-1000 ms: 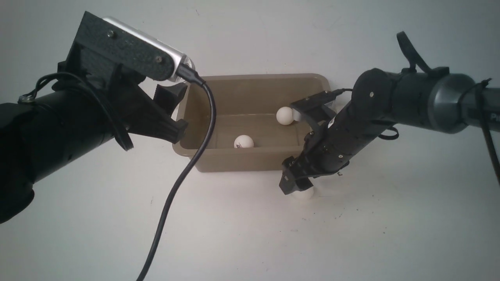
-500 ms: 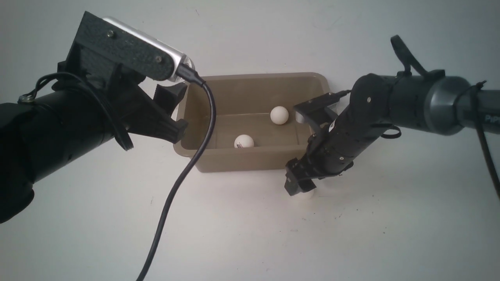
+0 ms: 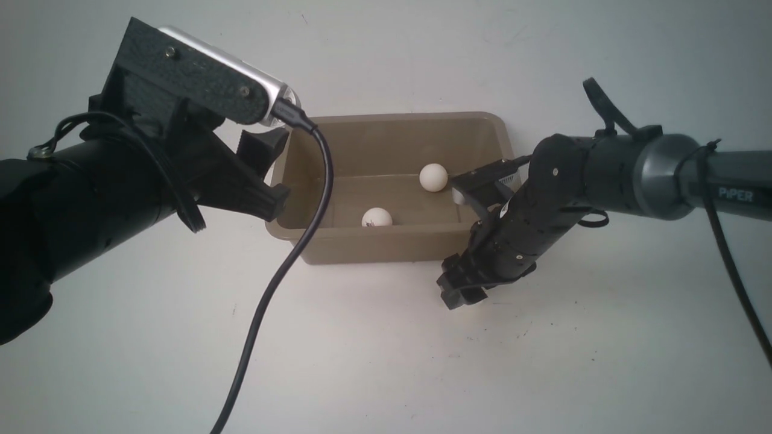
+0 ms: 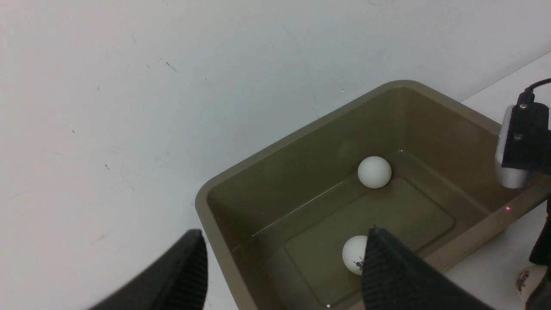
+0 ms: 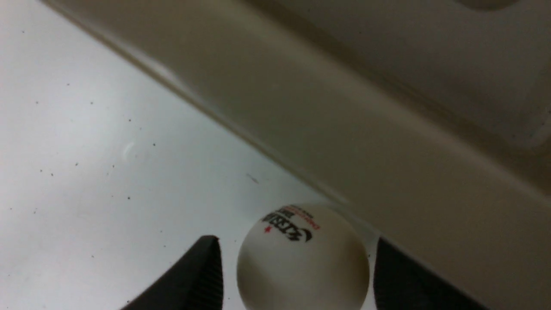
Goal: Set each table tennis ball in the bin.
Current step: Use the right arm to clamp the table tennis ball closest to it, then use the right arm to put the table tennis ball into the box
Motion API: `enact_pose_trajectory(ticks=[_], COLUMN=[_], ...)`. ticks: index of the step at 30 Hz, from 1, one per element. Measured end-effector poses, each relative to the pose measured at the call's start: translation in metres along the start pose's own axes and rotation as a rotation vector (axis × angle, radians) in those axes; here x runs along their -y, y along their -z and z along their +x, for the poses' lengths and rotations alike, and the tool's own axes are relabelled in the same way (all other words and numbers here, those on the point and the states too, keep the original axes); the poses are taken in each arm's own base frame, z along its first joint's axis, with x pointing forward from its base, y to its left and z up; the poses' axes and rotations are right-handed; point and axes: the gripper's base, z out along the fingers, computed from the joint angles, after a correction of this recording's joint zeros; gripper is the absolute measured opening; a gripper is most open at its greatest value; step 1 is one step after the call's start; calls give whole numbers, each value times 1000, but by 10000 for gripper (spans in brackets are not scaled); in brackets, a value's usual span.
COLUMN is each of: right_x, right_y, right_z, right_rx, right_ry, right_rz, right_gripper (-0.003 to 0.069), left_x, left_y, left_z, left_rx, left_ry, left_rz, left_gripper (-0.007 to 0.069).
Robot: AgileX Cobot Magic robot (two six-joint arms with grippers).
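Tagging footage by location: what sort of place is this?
Probably a robotics lab bench: a plain white tabletop, black robot arms left and right, and a tan-brown plastic tub holding two small off-white balls.

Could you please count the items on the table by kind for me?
Small matte off-white table tennis balls: 3
Rectangular tan-brown plastic bin: 1
Total: 4
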Motion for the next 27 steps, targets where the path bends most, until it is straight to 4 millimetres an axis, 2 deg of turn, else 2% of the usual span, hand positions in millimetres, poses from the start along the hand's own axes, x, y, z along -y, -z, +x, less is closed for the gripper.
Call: enact_pose_trajectory(ticks=[1, 3, 8, 12, 14, 19, 20, 24, 27], right_x=[0, 0, -2, -6, -8, -17, -21, -32, -34], right_y=[0, 0, 2, 17, 34, 95, 116, 171, 191], right_z=[0, 0, 3, 7, 5, 0, 0, 0, -6], right_rx=[0, 0, -41, -91, -75, 13, 49, 201, 328], right_ry=[0, 0, 8, 52, 79, 136, 147, 173, 192], right_rz=[0, 0, -18, -33, -18, 23, 31, 65, 104], right_gripper=[372, 344, 351, 351, 351, 351, 351, 351, 351], left_x=[0, 0, 0, 0, 0, 0, 0, 0, 0], left_y=[0, 0, 0, 0, 0, 0, 0, 0, 0], left_z=[0, 0, 0, 0, 0, 0, 0, 0, 0], left_rx=[0, 0, 0, 0, 0, 0, 0, 0, 0], left_ry=[0, 0, 0, 0, 0, 0, 0, 0, 0], left_rz=[0, 0, 0, 0, 0, 0, 0, 0, 0], left_gripper=[436, 436, 436, 436, 436, 436, 436, 436, 436])
